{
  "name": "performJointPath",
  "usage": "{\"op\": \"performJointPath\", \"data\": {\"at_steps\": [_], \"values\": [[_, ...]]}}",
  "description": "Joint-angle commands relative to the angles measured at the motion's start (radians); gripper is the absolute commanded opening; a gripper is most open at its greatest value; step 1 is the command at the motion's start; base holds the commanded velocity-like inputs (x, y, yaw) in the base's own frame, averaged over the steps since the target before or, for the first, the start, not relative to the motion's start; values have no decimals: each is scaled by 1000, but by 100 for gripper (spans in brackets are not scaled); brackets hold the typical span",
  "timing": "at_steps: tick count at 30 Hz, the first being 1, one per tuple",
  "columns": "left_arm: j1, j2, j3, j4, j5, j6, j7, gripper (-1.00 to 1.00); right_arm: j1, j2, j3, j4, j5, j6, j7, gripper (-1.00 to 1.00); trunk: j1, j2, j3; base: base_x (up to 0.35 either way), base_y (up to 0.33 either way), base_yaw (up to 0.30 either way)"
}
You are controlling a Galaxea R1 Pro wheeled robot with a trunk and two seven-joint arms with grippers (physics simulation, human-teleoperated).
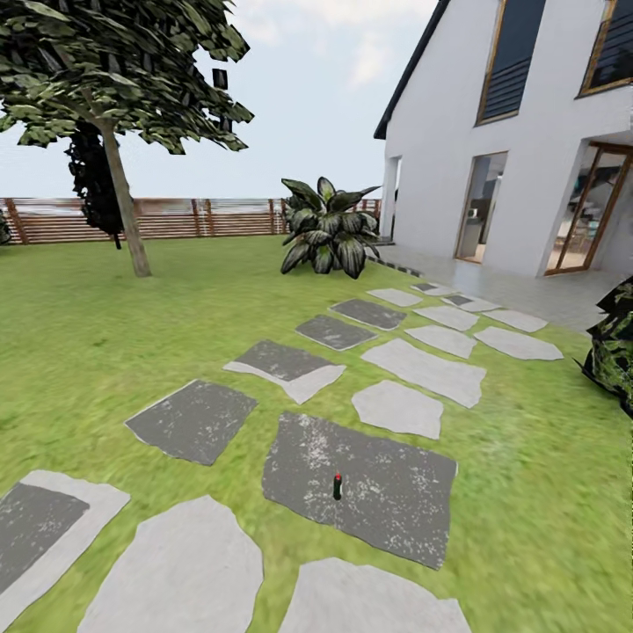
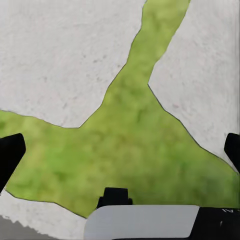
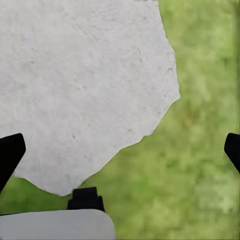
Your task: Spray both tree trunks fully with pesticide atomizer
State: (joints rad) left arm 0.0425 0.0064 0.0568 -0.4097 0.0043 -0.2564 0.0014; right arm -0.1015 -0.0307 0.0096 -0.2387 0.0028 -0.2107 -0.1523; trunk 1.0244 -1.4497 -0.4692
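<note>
Place: home garden.
Evidence: lawn (image 1: 105,352), stone paving (image 1: 360,483), slat fence (image 1: 176,218), tree (image 1: 123,211), white house (image 1: 527,132).

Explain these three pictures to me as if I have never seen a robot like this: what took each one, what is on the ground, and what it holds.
This is a simulated wheeled robot with two arms. The big picture comes from its head camera: a garden with a lawn, stone slabs, a fence, a house and two trees. A small dark spray bottle stands on a dark slab ahead. The other two come from cameras on its wrists, looking down. The left tool hangs over grass between pale slabs; the right tool over a pale slab's edge. Both are open and hold nothing.
</note>
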Motion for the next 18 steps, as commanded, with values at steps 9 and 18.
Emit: {"op": "performJointPath", "data": {"at_steps": [9, 18], "values": [[0, 0, 1, -1, 0, -1, 0, 100, -1, 0, 1, 1, 0, -3, -3, 100, 1, 0, -1, 346, -10, -87], [0, 0, 1, -1, 0, -1, 0, 100, -1, -2, 0, 1, 1, -4, -3, 100, 1, 0, -1, 350, 0, -28]]}}
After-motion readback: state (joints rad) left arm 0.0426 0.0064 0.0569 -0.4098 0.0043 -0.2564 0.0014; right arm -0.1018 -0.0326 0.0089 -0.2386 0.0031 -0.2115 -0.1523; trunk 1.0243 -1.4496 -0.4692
